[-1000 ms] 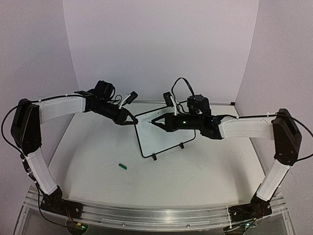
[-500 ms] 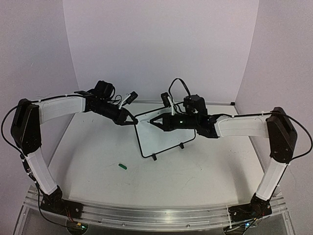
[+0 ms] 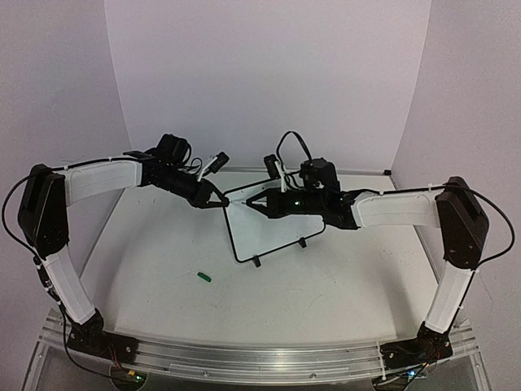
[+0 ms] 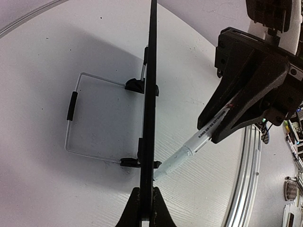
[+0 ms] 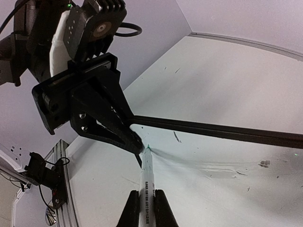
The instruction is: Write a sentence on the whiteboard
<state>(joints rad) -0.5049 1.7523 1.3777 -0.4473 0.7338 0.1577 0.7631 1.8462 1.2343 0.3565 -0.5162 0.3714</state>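
The whiteboard (image 3: pixel 273 232) stands tilted on its two feet at mid-table. My left gripper (image 3: pixel 221 204) is shut on the board's upper left corner; in the left wrist view (image 4: pixel 146 189) the jaws clamp the black frame (image 4: pixel 151 71), seen edge-on. My right gripper (image 3: pixel 254 201) is shut on a white marker (image 5: pixel 147 165). The marker's green tip touches the board face (image 5: pixel 222 175) just beside the left fingers (image 5: pixel 106 120). The marker also shows in the left wrist view (image 4: pixel 199 139), tip against the board. No green sentence shows on the board, only a few small dark marks (image 5: pixel 176 137).
A small green marker cap (image 3: pixel 203 277) lies on the table in front of the board, to its left. The board's wire stand (image 4: pixel 71 113) sticks out behind it. Purple walls close in the back and both sides.
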